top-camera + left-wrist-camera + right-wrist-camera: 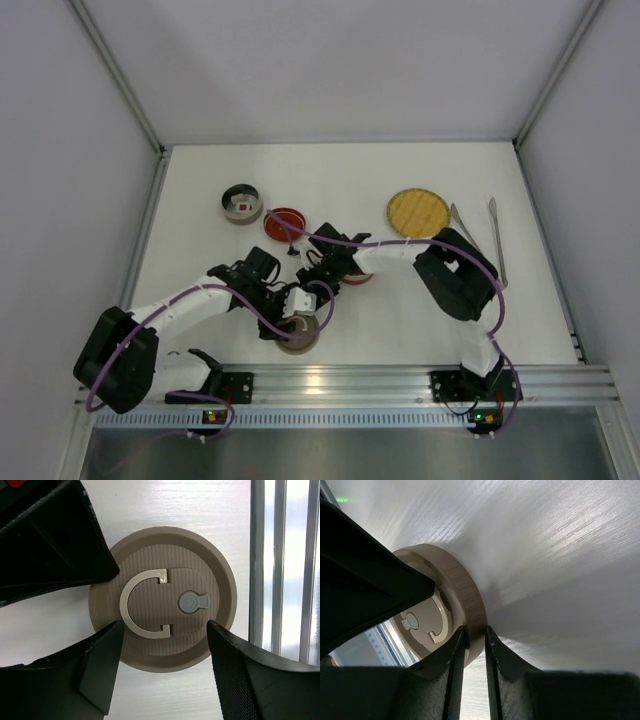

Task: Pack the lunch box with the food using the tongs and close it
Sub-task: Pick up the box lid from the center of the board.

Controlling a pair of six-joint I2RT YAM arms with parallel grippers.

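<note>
- On the white surface [400,320], a tan lid [298,338] was laid near the front edge.
- Its rim was pinched by the right claw [475,630]; the left claw [165,625] was spread wide above, empty.
- The tongs [497,240] were laid by the right edge.

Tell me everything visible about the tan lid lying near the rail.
The tan lid is round, plastic-looking, finely ribbed on top, with a pale C-shaped handle folded flat and a grey valve button. It lies top up on the white table beside the rail. The right gripper pinches its rim; the open left gripper hovers above.
</note>
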